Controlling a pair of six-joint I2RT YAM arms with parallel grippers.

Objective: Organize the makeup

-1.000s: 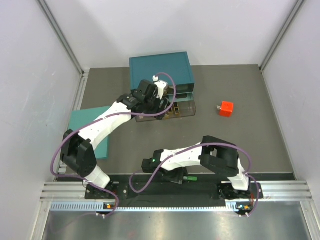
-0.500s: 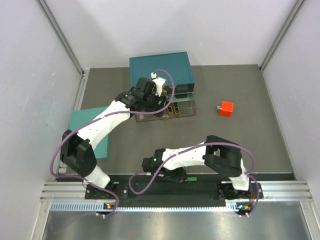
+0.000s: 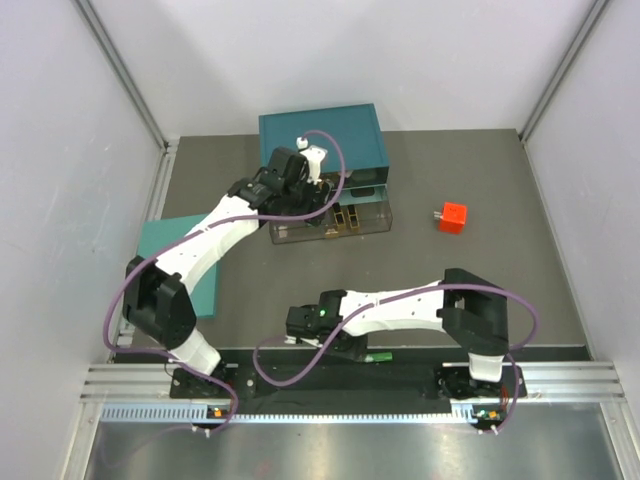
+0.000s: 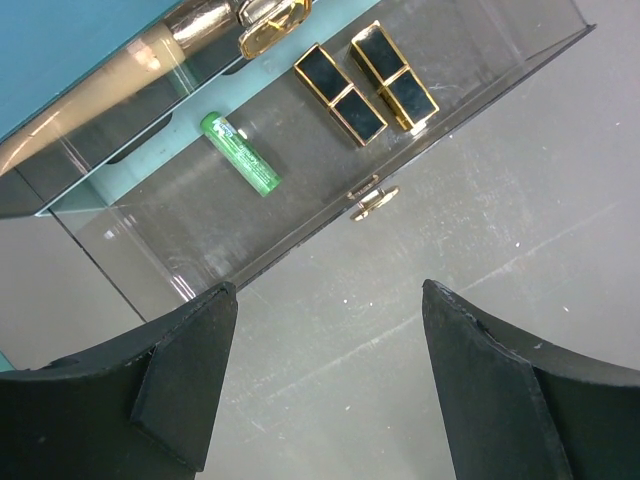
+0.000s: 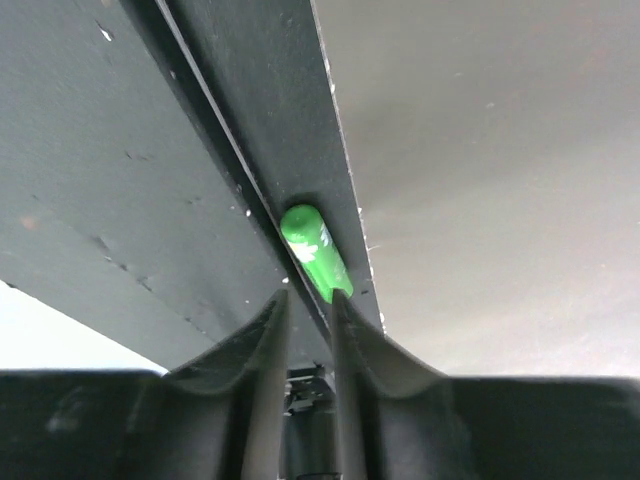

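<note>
My left gripper (image 3: pixel 318 208) (image 4: pixel 328 288) is open and empty, hovering over the table just in front of a pulled-out clear drawer (image 4: pixel 190 230). In the drawer lie a green stick (image 4: pixel 240 153) and two black-and-gold flat cases (image 4: pixel 340 93), with a gold-coloured item (image 4: pixel 270 12) at its back. My right gripper (image 5: pixel 308 297) (image 3: pixel 330 343) is low at the table's near edge, its jaws almost together with nothing between them. A second green stick (image 5: pixel 315 250) (image 3: pixel 380 357) lies in the groove of the black base rail, just past the fingertips.
The drawer belongs to a teal organizer box (image 3: pixel 320 135) at the back. A small red cube (image 3: pixel 451 216) sits on the right. A flat teal panel (image 3: pixel 170 255) lies at the left edge. The drawer has a gold knob (image 4: pixel 372 200).
My left gripper has moved a little toward the back. My right arm's elbow has swung out to the right, its wrist staying low by the rail. The green stick there has not moved.
</note>
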